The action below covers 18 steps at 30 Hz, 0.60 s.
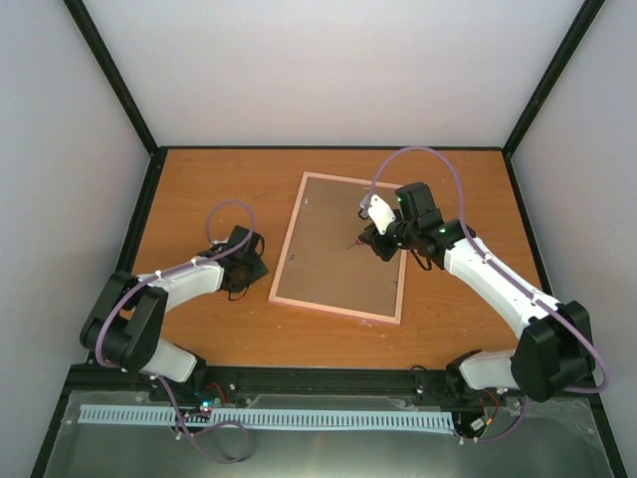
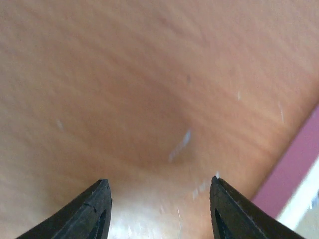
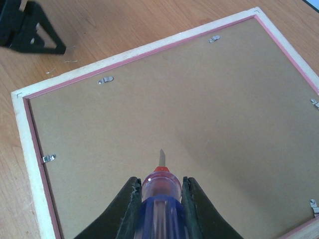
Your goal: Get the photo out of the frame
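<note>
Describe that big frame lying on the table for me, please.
The frame is a large rectangle lying flat and face down on the wooden table, slightly askew. Its narrow border looks pale pink wood; the brown fibreboard back faces up, held by small metal clips along the inner edge. The right claw holds a screwdriver pointing at the board; contact is unclear.
</note>
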Tool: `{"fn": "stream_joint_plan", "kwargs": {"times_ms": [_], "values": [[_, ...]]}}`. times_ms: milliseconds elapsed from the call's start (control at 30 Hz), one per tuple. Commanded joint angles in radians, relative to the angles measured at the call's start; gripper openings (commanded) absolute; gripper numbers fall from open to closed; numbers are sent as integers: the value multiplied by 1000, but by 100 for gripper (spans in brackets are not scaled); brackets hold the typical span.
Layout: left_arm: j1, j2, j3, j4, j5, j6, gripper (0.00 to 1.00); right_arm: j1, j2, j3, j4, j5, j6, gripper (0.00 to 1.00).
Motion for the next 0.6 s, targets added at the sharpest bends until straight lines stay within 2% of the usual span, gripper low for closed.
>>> {"fn": "stream_joint_plan", "kwargs": {"times_ms": [0, 167, 300, 433, 567], "values": [[58, 47, 98, -1, -77, 128, 55, -13, -34, -3, 29, -8, -4, 3], [20, -98, 49, -16, 5, 77, 56, -41, -24, 39, 13, 101, -39, 3], [-74, -212, 14, -87, 7, 30, 57, -147, 45, 116, 7, 192, -143, 3], [-163, -253, -26, -104, 74, -21, 59, -257, 181, 244, -30, 158, -194, 3], [-262, -230, -44, -56, 110, -61, 61, -293, 313, 343, -52, 125, -204, 3]]}}
